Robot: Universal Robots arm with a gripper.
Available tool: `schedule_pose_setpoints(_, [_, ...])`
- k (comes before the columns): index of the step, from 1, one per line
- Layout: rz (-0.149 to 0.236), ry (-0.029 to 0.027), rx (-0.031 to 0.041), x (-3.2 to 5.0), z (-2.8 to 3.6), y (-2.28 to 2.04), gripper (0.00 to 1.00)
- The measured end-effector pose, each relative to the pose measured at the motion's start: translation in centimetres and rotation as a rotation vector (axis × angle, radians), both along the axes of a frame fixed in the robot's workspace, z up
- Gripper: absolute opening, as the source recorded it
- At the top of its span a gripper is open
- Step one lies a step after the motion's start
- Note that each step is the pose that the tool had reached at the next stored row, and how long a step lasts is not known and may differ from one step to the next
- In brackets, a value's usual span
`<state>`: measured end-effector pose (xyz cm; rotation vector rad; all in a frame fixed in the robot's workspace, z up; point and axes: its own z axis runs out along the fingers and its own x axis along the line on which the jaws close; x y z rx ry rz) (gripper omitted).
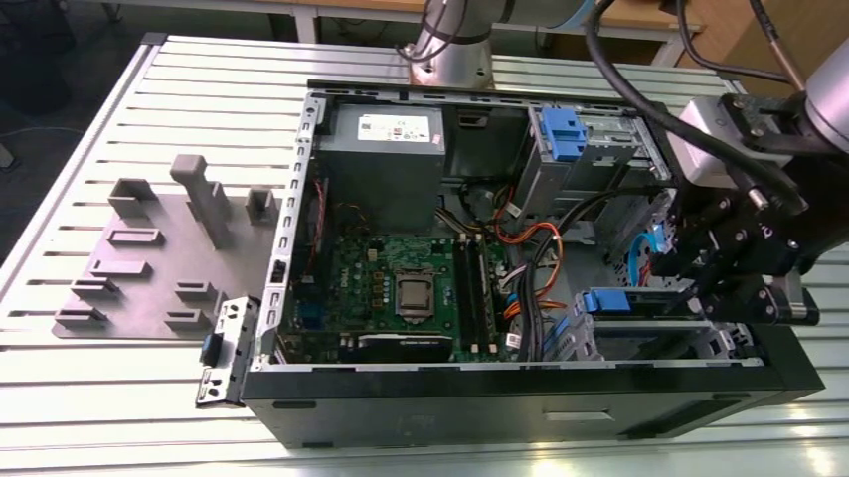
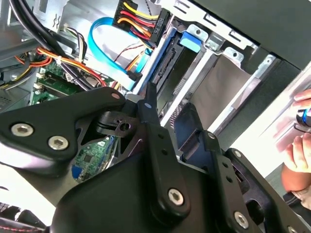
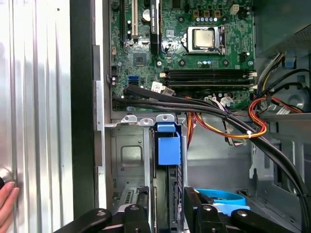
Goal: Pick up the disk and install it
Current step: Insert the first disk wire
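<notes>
- One silver hard drive in a blue plastic carrier (image 3: 167, 150) is sitting edge-up in the open grey computer case's (image 1: 531, 393) drive cage.
- One black gripper (image 3: 163, 206), jaws part open around its 6 o'clock end.

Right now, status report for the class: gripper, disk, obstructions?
Gripper astride the disk at the drive cage. Disk on edge in the cage, blue carrier showing. Black cables pass beside the cage; a hand outside the case.

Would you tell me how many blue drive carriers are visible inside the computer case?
2: one blue carrier in the upper bay, one in the lower bay beside the gripper. Others may be hidden.
</notes>
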<state>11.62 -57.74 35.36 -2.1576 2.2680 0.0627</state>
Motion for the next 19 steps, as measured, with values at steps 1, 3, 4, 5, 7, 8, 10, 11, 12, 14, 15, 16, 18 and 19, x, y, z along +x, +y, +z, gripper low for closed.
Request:
schedule_pose_setpoints(1, [0.0, 0.0, 0.0001, 0.0, 0.25, 0.0, 0.42])
schedule_pose_setpoints(3, [0.0, 0.0, 0.0, 0.0, 0.63, 0.0, 0.42])
schedule_pose_setpoints(4, [0.0, 0.0, 0.0, 0.0, 0.74, 0.0, 0.42])
schedule_pose_setpoints(5, [0.0, 0.0001, 0.0002, 0.0, 0.76, 0.0, 0.42])
schedule_pose_setpoints(7, [0.0, 0.0, 0.0003, 0.0, 0.77, 0.05, 0.42])
schedule_pose_setpoints(8, [0.0, 0.0, 0.0001, 0.0, 0.78, 0.13, 0.42])
schedule_pose_setpoints(10, [0.0, 0.0, 0.0001, 0.01, 0.77, 0.38, 0.42])
schedule_pose_setpoints(11, [0.0, 0.0, 0.0001, 0.01, 0.77, 0.54, 0.42])
schedule_pose_setpoints(12, [0.0, 0.0, 0.0001, 0.01, 0.77, 0.7, 0.42])
schedule_pose_setpoints(14, [0.0, 0.0006, -0.0002, 0.03, 0.87, 0.74, 0.42])
schedule_pose_setpoints(15, [0.0, 0.0012, -0.0001, 0.05, 0.94, 0.76, 0.42])
schedule_pose_setpoints(16, [0.0, 0.0015, 0.0, 0.07, 0.96, 0.82, 0.42])
schedule_pose_setpoints(18, [0.0, 0.0017, 0.0001, 0.09, 0.97, 1.19, 0.42])
schedule_pose_setpoints(19, [0.0, 0.0017, 0.0, 0.1, 0.97, 1.41, 0.42])
